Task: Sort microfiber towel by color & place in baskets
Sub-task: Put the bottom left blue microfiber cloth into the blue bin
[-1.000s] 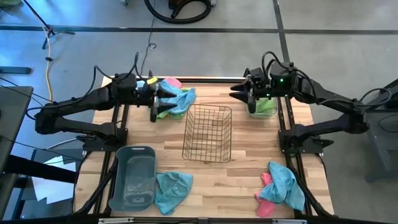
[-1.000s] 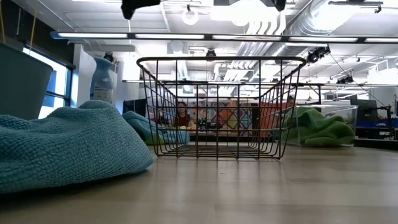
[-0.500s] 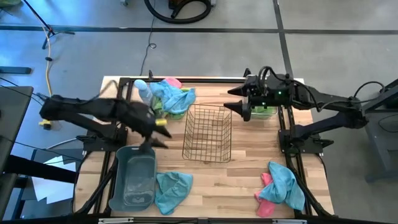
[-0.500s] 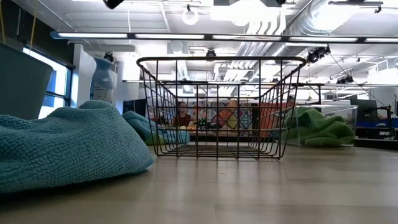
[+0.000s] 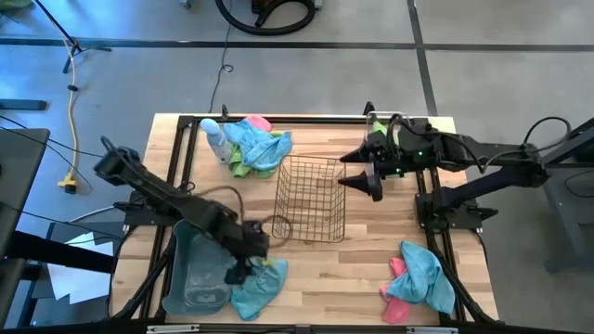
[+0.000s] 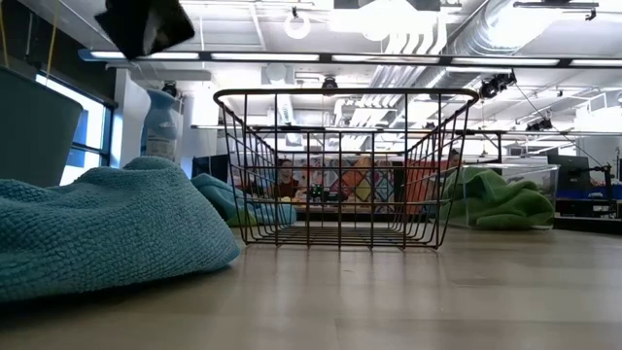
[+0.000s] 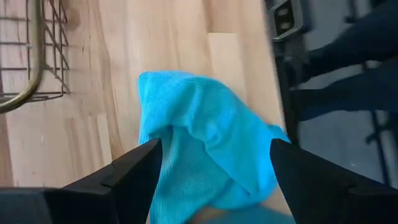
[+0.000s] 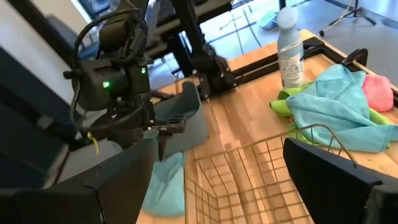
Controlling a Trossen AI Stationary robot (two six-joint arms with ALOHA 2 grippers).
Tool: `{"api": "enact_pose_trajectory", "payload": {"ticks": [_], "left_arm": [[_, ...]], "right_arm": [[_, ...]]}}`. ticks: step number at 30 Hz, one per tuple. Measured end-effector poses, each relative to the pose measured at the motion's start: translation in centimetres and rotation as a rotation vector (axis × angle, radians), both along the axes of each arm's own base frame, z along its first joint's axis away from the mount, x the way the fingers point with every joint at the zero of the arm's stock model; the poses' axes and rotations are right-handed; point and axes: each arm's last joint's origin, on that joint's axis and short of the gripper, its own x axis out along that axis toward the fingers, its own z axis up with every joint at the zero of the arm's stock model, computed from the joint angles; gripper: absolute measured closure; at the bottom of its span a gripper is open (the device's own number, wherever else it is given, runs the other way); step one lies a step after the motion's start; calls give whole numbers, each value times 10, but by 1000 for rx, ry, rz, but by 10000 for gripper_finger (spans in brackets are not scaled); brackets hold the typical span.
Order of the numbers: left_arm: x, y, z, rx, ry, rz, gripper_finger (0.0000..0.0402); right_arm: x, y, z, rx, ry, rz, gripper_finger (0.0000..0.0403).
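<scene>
Left hand [image 5: 243, 264] spread, poised directly above teal towel [image 5: 257, 285] beside grey-blue tub [image 5: 198, 264] | right hand [image 5: 364, 176] spread, far across wire basket [image 5: 310, 198]

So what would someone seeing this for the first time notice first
The wire basket in the middle of the table, empty. The left gripper hangs open over a blue towel beside the grey tub at the near edge. The right gripper, also open and empty, points at the basket's far right corner.
</scene>
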Motion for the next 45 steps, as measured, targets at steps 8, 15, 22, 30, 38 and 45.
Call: {"api": "enact_pose_trajectory", "payload": {"ticks": [8,15,22,30,38,45], "left_arm": [[33,-32,-24,156,-5,61,115],[37,-48,-44,268,-5,-10,115],[32,-58,-67,355,54,-80,115],[41,-59,-98,397,108,-69,115],[45,-57,-107,320,182,-11,158],[43,-42,-76,240,162,-54,376]], "right_arm": [[-1,9,-2,-46,21,55,50],[-2,9,-4,-25,43,44,50],[-3,9,-6,-4,68,19,50],[-4,8,-9,19,97,8,50],[-4,8,-10,24,112,6,50],[-6,8,-13,22,143,6,50]]}}
